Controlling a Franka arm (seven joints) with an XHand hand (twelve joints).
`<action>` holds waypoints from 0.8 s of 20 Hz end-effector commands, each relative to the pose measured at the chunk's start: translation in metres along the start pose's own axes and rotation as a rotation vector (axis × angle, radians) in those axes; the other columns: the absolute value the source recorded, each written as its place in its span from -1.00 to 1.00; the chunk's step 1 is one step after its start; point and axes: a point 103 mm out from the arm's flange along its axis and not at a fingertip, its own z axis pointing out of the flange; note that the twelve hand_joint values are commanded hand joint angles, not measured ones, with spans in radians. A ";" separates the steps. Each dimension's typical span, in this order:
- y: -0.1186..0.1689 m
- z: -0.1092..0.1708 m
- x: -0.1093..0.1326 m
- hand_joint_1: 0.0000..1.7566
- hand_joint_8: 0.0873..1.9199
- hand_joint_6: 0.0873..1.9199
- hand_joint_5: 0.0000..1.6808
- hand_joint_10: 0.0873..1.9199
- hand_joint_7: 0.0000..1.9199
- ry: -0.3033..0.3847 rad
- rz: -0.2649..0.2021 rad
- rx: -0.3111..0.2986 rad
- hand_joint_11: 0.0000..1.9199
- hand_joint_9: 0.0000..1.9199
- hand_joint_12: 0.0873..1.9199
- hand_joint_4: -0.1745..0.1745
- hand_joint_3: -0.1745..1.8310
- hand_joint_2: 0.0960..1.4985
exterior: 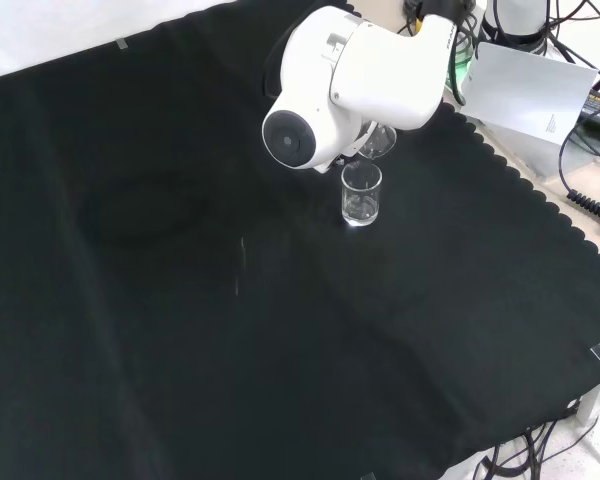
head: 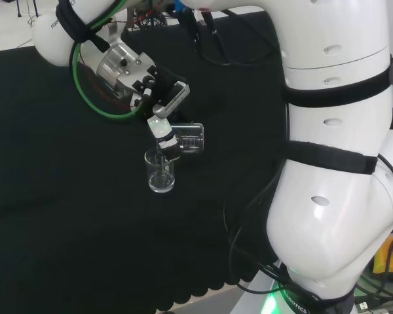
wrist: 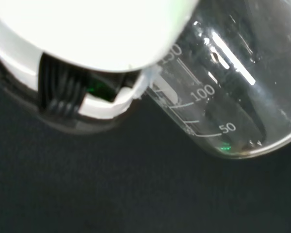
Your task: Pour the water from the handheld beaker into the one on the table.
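Note:
My hand is curled round a clear glass beaker and holds it tipped on its side. Its mouth points at a second clear beaker that stands upright on the black cloth just below. In the front view the upright beaker stands under the arm's white link, and the held beaker's rim peeks out beside that link. Close up in the wrist view, the held beaker shows its printed scale marks, with a white part of the hand next to it.
The arm's big white links rise at the right of the head view. Black cloth covers the bench, with a scalloped edge at the right of the front view. Cables and a white sheet lie past that edge.

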 end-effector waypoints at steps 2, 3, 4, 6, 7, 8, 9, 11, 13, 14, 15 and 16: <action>0.001 0.002 0.000 0.67 -0.29 -0.24 0.54 -1.00 0.45 0.001 -0.021 -0.018 0.37 0.92 -0.36 -1.00 0.34 -0.73; 0.001 0.003 0.000 0.67 -0.29 -0.24 0.54 -1.00 0.45 0.000 -0.024 -0.019 0.37 0.92 -0.36 -1.00 0.34 -0.73; 0.002 0.003 0.000 0.67 -0.29 -0.24 0.54 -1.00 0.45 0.000 -0.026 -0.020 0.37 0.92 -0.36 -1.00 0.34 -0.73; 0.003 0.002 -0.001 0.67 -0.29 -0.24 0.54 -1.00 0.45 -0.003 -0.026 -0.019 0.37 0.92 -0.36 -1.00 0.34 -0.73; 0.003 0.002 -0.001 0.67 -0.29 -0.24 0.54 -1.00 0.45 -0.005 -0.024 -0.018 0.37 0.92 -0.36 -1.00 0.34 -0.73; 0.003 0.001 -0.002 0.67 -0.29 -0.24 0.54 -1.00 0.45 -0.007 -0.023 -0.018 0.37 0.92 -0.36 -1.00 0.34 -0.73; 0.003 0.001 -0.002 0.67 -0.29 -0.24 0.54 -1.00 0.45 -0.008 -0.023 -0.018 0.37 0.92 -0.36 -1.00 0.34 -0.73; 0.003 0.001 -0.002 0.67 -0.29 -0.24 0.54 -1.00 0.45 -0.012 -0.021 -0.018 0.37 0.92 -0.36 -1.00 0.34 -0.73; 0.004 0.001 -0.003 0.67 -0.29 -0.24 0.54 -1.00 0.45 -0.013 -0.020 -0.018 0.37 0.92 -0.36 -1.00 0.34 -0.73; 0.004 0.001 -0.003 0.67 -0.29 -0.24 0.54 -1.00 0.45 -0.012 -0.022 -0.022 0.37 0.92 -0.36 -1.00 0.34 -0.73; 0.003 0.001 -0.004 0.67 -0.29 -0.24 0.54 -1.00 0.45 -0.007 -0.025 -0.034 0.37 0.92 -0.36 -1.00 0.34 -0.73; 0.002 0.001 -0.005 0.67 -0.29 -0.24 0.54 -1.00 0.45 -0.001 -0.030 -0.052 0.37 0.92 -0.36 -1.00 0.34 -0.73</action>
